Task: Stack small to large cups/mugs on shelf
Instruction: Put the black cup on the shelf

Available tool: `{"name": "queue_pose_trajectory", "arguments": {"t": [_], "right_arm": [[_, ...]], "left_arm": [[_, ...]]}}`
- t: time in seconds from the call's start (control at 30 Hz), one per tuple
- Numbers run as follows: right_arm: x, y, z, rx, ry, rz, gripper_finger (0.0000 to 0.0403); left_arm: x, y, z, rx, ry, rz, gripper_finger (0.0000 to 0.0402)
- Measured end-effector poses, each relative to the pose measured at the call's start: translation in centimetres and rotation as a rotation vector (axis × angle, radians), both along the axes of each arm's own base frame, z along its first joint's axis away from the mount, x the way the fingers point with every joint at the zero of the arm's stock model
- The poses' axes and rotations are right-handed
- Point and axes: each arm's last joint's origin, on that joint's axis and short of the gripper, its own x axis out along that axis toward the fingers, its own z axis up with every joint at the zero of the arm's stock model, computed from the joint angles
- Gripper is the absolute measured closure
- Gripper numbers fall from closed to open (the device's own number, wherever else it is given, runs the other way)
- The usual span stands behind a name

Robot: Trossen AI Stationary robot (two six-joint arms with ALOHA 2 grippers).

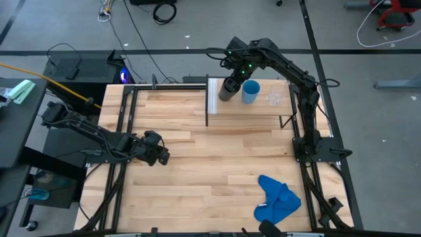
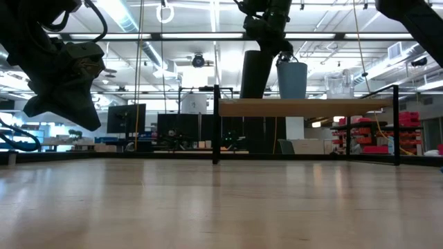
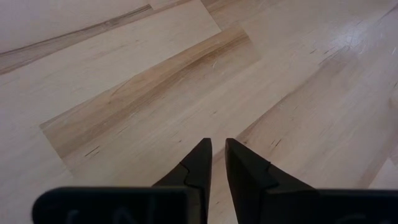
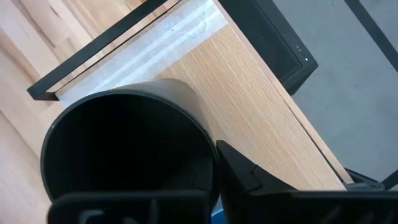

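The tall black cup [image 1: 227, 89] is near the white end panel [image 1: 212, 96] of the shelf [image 1: 253, 108]. Beside it on the board are the light-blue cup [image 1: 250, 91] and, further along, the small clear cup [image 1: 273, 98]. All three are in a row, the black cup held tilted, the other two resting on their bases. My right gripper [image 1: 235, 71] is shut on the black cup from above. My left gripper [image 1: 158, 155] hovers shut over the left part of the table, above bare wood [image 3: 217, 144]. My right gripper holds the black cup by its rim wall [image 4: 208, 158], on the side toward the light-blue cup. One finger [image 4: 245, 174] lies outside the wall; the other does not show against the dark inside. The fingers come from above, pointing down. The cup's base is not flat on the shelf board [image 2: 304, 107].
A crumpled blue cloth [image 1: 276, 201] lies near the table's near-right corner. The shelf stands on thin black legs [image 2: 216, 124] along the far edge. The table's black frame rails [image 1: 125, 118] run along both sides. Bare wood [image 1: 217, 158] fills the middle of the table.
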Motion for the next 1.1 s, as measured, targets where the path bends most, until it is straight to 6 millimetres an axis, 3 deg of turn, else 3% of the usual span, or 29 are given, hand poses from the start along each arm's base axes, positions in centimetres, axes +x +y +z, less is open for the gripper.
{"name": "queue_pose_trajectory", "arguments": {"t": [1.1], "right_arm": [[0.05, 0.02, 0.01, 0.011, -0.010, 0.008, 0.0372]], "left_arm": [[0.00, 0.01, 0.00, 0.000, 0.000, 0.000, 0.0345]]}}
